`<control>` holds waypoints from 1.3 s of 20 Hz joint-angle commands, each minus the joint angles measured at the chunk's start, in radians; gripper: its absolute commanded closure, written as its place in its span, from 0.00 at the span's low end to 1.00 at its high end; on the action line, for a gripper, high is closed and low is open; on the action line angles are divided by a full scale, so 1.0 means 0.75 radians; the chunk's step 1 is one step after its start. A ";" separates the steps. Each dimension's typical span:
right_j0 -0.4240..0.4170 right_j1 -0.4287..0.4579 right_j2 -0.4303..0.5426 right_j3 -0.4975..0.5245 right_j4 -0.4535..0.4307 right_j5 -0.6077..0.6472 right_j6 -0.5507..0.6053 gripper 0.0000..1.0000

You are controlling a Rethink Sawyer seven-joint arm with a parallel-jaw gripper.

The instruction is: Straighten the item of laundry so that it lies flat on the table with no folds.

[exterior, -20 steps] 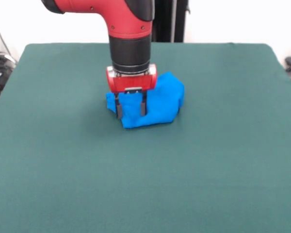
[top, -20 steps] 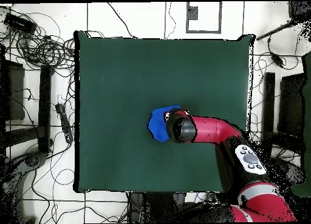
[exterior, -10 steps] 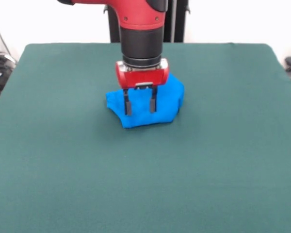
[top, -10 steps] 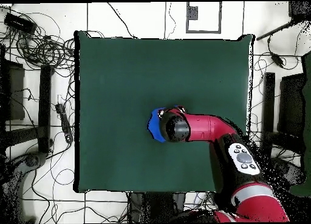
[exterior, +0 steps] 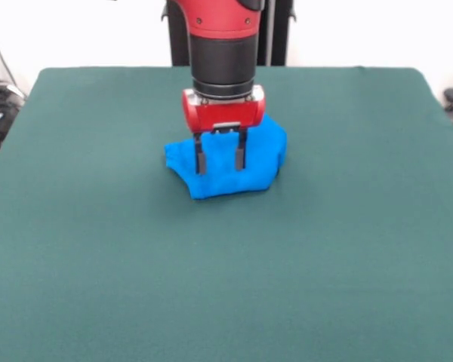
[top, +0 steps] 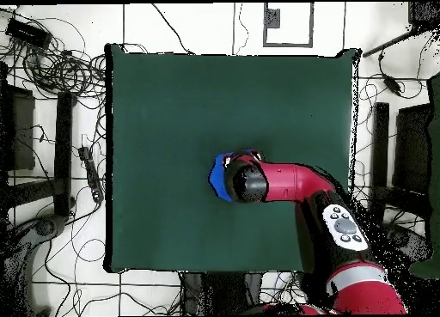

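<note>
Front view shows the gripper (exterior: 220,161) pointing straight down over the item of laundry (exterior: 228,161), its two dark fingers (exterior: 200,161) spread apart with blue cloth showing between them — nothing is gripped. The tips look to hang just above the fabric, though contact is hard to judge from this angle. The shirt is a crumpled, bunched heap, no print visible, lying on the table (exterior: 98,249) a little beyond its middle. From overhead, the red arm (top: 288,180) covers most of the shirt — only a blue edge shows at its end.
</note>
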 commanded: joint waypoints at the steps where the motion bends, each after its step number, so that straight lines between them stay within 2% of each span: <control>1: 0.099 0.065 0.003 0.089 -0.051 -0.089 0.180 0.00; 8: 0.151 0.066 -0.020 0.111 -0.003 -0.100 0.224 0.00; 16: 0.085 0.083 0.024 0.076 -0.006 -0.053 0.141 0.00; 26: 0.024 0.029 0.055 0.072 -0.015 0.038 0.065 0.00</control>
